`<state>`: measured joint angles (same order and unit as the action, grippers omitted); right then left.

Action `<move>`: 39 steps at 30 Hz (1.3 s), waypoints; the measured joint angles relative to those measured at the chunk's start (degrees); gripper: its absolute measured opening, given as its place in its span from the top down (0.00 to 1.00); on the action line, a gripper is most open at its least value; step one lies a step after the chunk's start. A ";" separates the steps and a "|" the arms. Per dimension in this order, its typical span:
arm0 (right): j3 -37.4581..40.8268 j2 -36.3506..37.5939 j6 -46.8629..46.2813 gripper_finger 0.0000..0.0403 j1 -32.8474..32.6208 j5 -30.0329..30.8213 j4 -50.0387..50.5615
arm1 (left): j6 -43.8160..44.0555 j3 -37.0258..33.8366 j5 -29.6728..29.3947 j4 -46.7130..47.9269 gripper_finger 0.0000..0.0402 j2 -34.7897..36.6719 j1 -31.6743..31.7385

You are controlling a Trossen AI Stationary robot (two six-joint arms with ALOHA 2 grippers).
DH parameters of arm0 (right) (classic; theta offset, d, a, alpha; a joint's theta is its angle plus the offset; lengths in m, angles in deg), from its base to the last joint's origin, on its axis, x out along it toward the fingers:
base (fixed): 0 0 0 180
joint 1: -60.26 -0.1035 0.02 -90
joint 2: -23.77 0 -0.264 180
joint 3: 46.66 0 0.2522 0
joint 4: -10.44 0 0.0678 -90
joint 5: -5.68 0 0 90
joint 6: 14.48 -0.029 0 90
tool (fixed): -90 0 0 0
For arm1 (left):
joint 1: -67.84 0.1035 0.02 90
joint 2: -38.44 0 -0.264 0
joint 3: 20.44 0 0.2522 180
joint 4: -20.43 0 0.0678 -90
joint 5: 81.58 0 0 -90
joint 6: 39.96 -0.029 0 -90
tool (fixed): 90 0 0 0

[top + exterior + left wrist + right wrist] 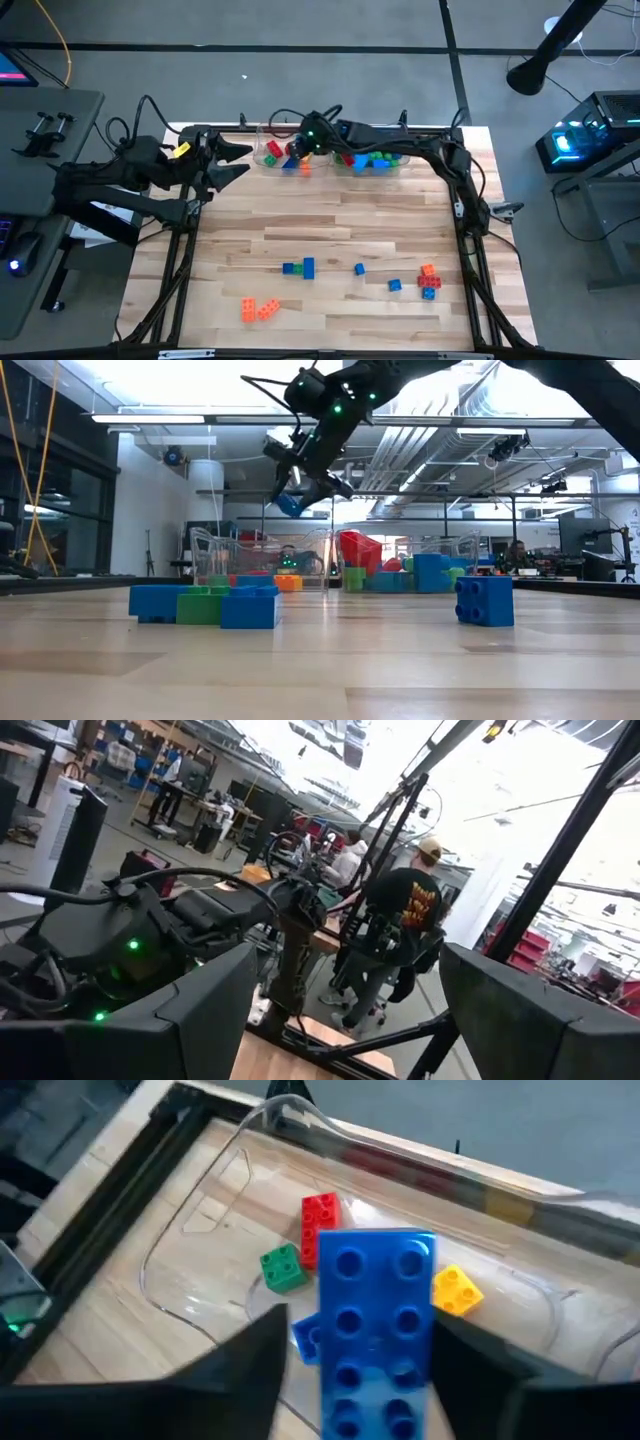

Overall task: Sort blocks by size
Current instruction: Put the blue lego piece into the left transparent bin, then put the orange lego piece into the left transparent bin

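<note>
Over the far left bin (200,1240): right gripper (375,1370) poised above it, long blue brick (375,1330) between the fingers, studs up. Whether still pinched or just let go, cannot tell; fingers flank it closely on both sides. Same brick seen hanging under the gripper in the low view (290,503). Below it in that bin: red brick (320,1220), green cube (282,1268), yellow cube (457,1290), plus a blue piece mostly covered. Right bin (395,168) already holding a heap of red, blue and green blocks. Left gripper (232,160) held high over the far left part of the table, fingers spread wide, nothing between them, pointing out toward the room and a person standing there. Progress, as a judgement: roughly half sorted, both bins stocked, one brick about to go in. Left on the table (330,215): blue-green row (299,268) near centre, lone blue cube (359,268), another blue cube (394,285), orange-red-blue cluster (428,280) near right, orange pair (260,309) near left. Hard to make out: which bin takes which size, since the left one shows cubes and longer bricks together; exact count in the right bin; shape of the covered blue piece; far bin contents blurred in the low view.
</note>
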<state>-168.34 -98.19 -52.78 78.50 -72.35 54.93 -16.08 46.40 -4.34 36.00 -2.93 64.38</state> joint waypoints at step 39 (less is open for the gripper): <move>7.26 13.55 16.78 0.15 -6.51 13.37 40.77 | 101.46 5.28 2.63 40.08 0.26 -50.90 -45.72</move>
<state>-161.08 -84.64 -36.00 71.99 -58.98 95.71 85.38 51.67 -1.71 76.07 -53.82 18.65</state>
